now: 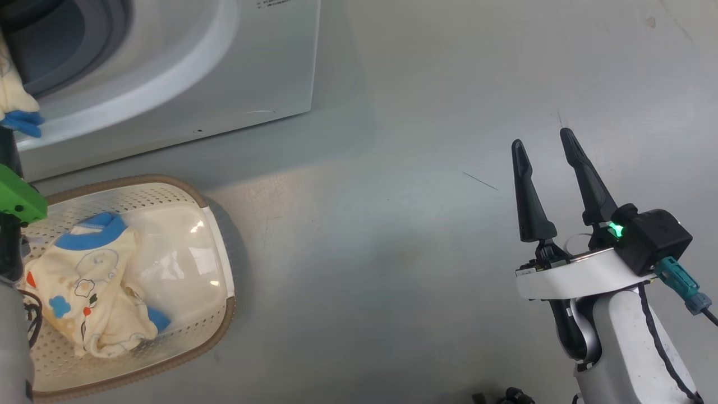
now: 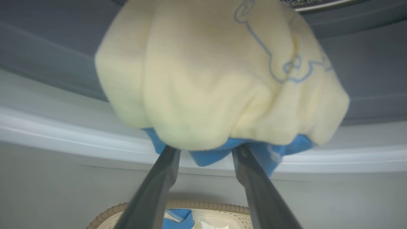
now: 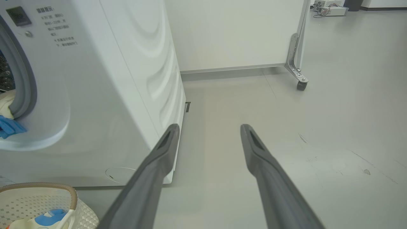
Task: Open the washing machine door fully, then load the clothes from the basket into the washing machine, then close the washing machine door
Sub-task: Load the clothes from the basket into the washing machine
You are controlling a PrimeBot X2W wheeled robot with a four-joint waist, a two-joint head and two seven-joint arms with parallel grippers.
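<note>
The washing machine (image 1: pixel 224 84) stands at the upper left with its grey-gasketed porthole (image 1: pixel 67 45) uncovered; its door is out of view. One piece of the clothes (image 2: pixel 206 79), cream-yellow with a blue cuff, hangs over the porthole's lower lip. My left gripper (image 2: pixel 206 149) is right under it, fingers spread wide and tips tucked beneath the blue edge, so it is open. Another cream garment (image 1: pixel 90 292) lies in the basket (image 1: pixel 221 325) on the floor before the machine. My right gripper (image 1: pixel 542 138) hovers open and empty over bare floor, far right of the basket.
A green part of my left wrist (image 1: pixel 17 199) overlaps the basket's left end. In the right wrist view a white panel on a castor (image 3: pixel 300 84) stands behind the machine's right side. Grey floor spreads to the right.
</note>
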